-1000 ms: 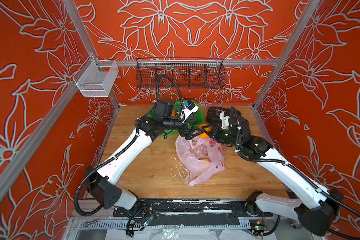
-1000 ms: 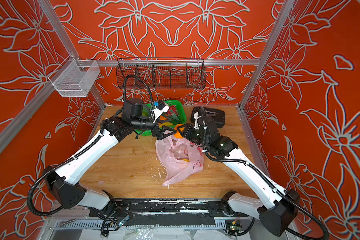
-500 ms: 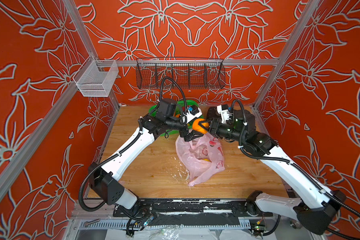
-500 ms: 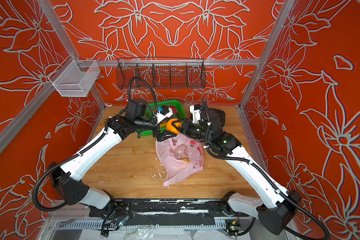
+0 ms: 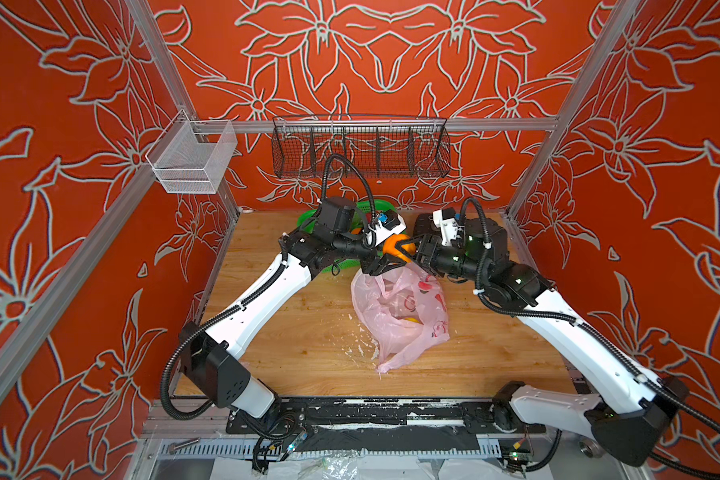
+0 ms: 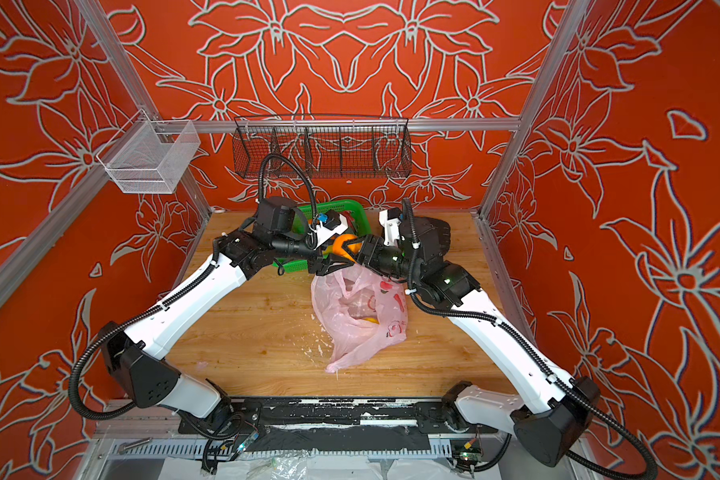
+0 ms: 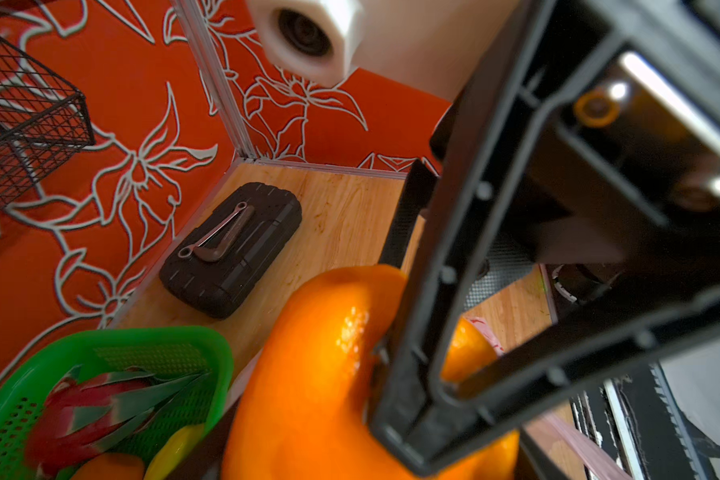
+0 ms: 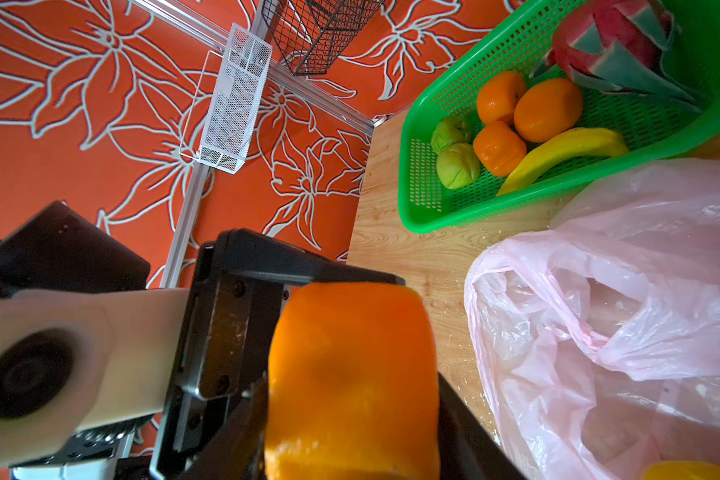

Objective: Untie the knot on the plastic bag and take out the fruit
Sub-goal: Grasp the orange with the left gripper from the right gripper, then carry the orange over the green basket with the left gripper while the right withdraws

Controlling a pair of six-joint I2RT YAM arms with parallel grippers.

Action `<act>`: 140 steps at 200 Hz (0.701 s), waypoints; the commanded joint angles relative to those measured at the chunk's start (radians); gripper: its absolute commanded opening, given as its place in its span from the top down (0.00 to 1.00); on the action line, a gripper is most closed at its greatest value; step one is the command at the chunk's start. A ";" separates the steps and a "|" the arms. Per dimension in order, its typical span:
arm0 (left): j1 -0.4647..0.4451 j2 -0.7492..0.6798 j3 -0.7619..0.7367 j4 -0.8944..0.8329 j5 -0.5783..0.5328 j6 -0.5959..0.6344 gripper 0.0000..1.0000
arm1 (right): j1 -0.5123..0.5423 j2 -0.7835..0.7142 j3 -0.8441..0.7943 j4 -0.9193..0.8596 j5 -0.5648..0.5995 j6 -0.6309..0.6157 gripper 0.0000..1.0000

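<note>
An orange fruit (image 5: 398,247) (image 6: 344,245) hangs above the table between my two grippers, just off the green basket (image 6: 350,208). My left gripper (image 5: 391,254) (image 7: 362,449) is shut on the orange fruit (image 7: 308,395). My right gripper (image 5: 405,248) (image 8: 352,415) faces it, and its fingers still lie against both sides of the orange fruit (image 8: 350,365). The pink plastic bag (image 5: 395,316) (image 6: 358,316) (image 8: 620,311) lies crumpled below them with its mouth gaping. A yellow-orange fruit (image 5: 412,320) shows inside it. No knot is visible.
The green basket (image 8: 433,216) holds oranges (image 8: 547,110), green apples (image 8: 458,166), a banana (image 8: 566,147) and a dragon fruit (image 8: 612,45). A black case (image 7: 233,249) lies at the back right. A black wire basket (image 5: 360,151) and a white mesh basket (image 5: 192,162) hang on the rails.
My right gripper lifted the orange fruit away from the bag toward the left gripper. The left gripper's jaws, wide open before, have closed round it.
</note>
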 commanded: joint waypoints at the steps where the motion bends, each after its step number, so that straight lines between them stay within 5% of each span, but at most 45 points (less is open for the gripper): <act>1: 0.001 0.000 0.017 0.026 -0.057 -0.006 0.44 | -0.008 -0.018 0.043 -0.013 0.053 -0.001 0.33; 23: 0.004 0.004 0.013 0.050 -0.103 -0.039 0.47 | -0.008 -0.045 0.051 -0.037 0.125 -0.003 0.16; 82: 0.082 0.092 0.083 0.042 -0.143 -0.286 0.60 | -0.012 -0.272 -0.116 -0.023 0.475 0.036 0.07; 140: 0.142 0.292 0.279 -0.149 -0.233 -0.502 0.61 | -0.014 -0.373 -0.164 -0.184 0.522 0.078 0.03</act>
